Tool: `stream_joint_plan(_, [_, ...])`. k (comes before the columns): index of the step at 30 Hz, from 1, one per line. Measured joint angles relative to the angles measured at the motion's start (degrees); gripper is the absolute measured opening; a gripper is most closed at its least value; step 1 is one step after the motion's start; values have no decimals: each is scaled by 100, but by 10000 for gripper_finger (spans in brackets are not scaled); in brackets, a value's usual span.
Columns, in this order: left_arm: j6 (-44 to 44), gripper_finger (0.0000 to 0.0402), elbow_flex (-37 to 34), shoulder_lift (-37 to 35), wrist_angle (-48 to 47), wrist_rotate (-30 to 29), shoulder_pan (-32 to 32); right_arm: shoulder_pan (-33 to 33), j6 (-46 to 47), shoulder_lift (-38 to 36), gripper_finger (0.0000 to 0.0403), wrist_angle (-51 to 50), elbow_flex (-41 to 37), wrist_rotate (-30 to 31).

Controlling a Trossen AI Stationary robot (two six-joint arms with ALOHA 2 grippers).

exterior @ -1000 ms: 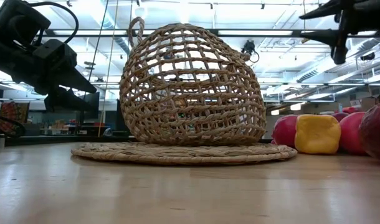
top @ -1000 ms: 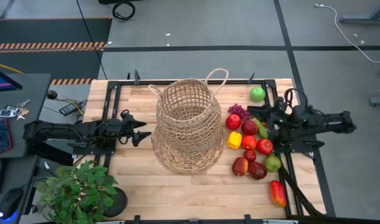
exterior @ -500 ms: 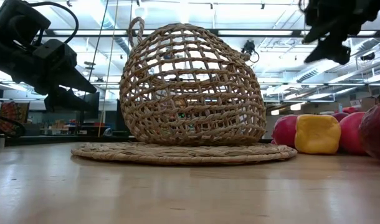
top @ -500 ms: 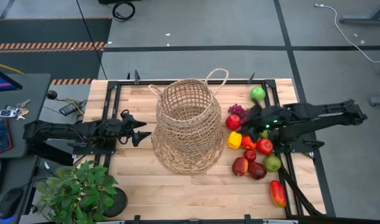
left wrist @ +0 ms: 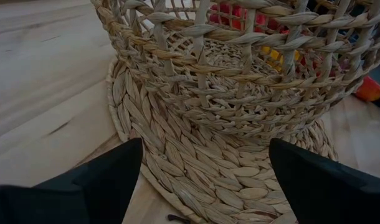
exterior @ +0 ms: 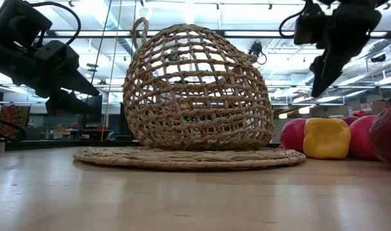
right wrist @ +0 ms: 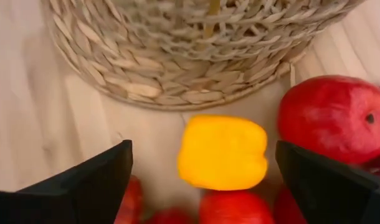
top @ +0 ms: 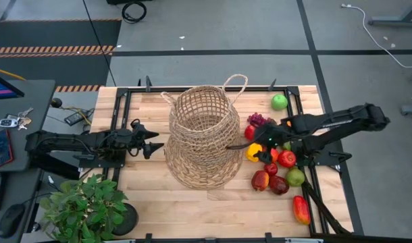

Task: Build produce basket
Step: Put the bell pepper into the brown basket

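two hands in play: right hand (top: 254,150) hangs over the yellow pepper (right wrist: 222,152), fingers spread wide and holding nothing, right beside the basket (top: 204,135). the basket sits mid-bench on its flat woven base (nothing visible inside it). produce (top: 279,169) is clustered on the bench (top: 192,206) to the basket's right. left hand (top: 150,142) waits on the basket's other side, also spread wide.
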Motion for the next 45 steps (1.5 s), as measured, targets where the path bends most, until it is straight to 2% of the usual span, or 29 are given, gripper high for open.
stream_joint_plan(12, [0,357,0,0,0,1,2,-2,-138,629,399,116,-63,455])
stream_joint_plan(18, [0,357,0,-2,0,0,2,9,206,589,399,144,-246,454])
stream_joint_plan(26, [0,357,0,-2,0,0,1,-16,-201,675,398,443,-251,455])
stream_joint_plan(40, [0,357,0,-2,-4,-1,2,-103,-28,1396,398,510,-255,433])
stream_joint_plan(45, [2,357,0,0,-4,1,2,-195,-33,1728,398,522,-255,153])
